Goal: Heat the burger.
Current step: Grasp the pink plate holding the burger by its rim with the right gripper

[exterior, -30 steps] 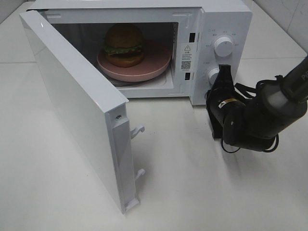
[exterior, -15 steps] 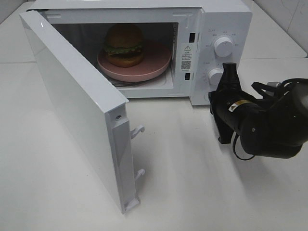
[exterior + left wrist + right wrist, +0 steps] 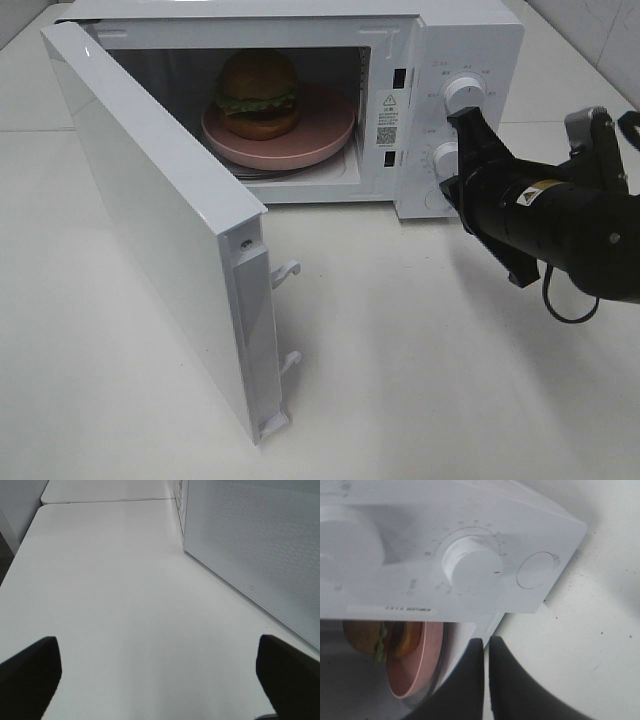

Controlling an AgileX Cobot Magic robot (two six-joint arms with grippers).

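Observation:
The burger [image 3: 258, 92] sits on a round pink plate [image 3: 320, 135] inside the open white microwave [image 3: 470, 40]. In the right wrist view the burger [image 3: 367, 635] and the plate [image 3: 412, 670] show beside the control panel. My right gripper [image 3: 468, 125] is shut and empty, its tip between the upper knob [image 3: 465, 95] and the lower knob [image 3: 445, 158], just in front of the panel. In the right wrist view the right gripper [image 3: 483, 645] points close beside a knob [image 3: 472, 572]. My left gripper [image 3: 160, 680] is open and empty above bare table, out of the exterior view.
The microwave door [image 3: 150, 220] stands wide open, swung out toward the front left, with its latch hooks [image 3: 285, 272] sticking out. Its perforated outer face [image 3: 260, 545] is near my left gripper. A round button [image 3: 536, 570] sits beside the knob.
My right arm has swung to the right and turned. The shut gripper has risen from in front of the lower knob to between the two knobs. Burger, plate and door have not moved.

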